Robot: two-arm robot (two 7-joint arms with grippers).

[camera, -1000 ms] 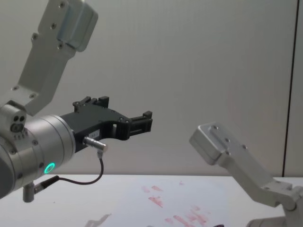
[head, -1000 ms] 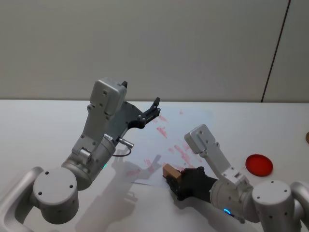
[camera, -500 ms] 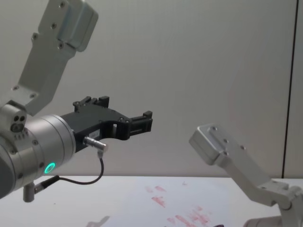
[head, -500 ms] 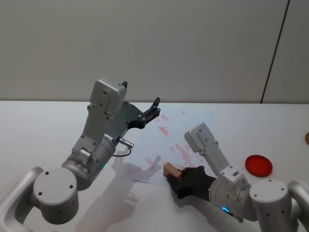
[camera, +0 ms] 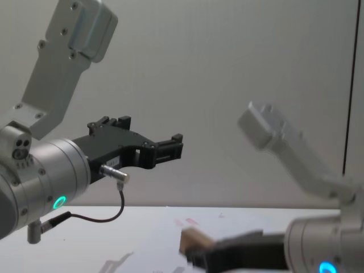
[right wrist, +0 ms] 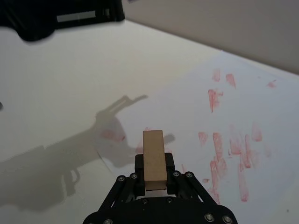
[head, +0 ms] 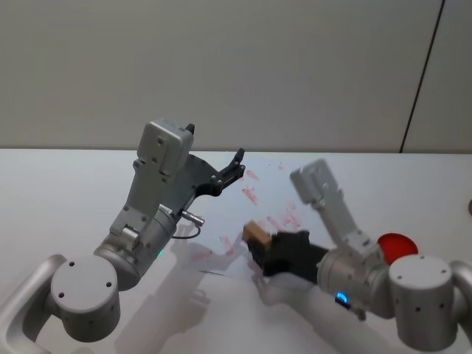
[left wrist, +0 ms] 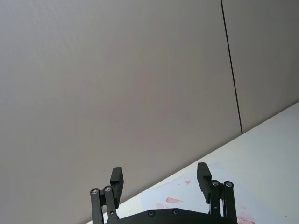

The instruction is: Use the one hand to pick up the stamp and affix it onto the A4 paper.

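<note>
Lifted and swung toward the left since a moment ago, the right gripper (head: 261, 249) is clamping the wooden stamp (head: 256, 234) between its fingers (right wrist: 169, 161). The block is sticking out past the fingertips and hanging above the near part of the paper (head: 270, 189), over the red prints (right wrist: 218, 154), its shadow falling on the table beside it. A red disc (head: 397, 243) is lying to the right, behind the right arm. Over the paper's left side, the left gripper (head: 237, 164) is hovering high with its fingers spread apart.
</note>
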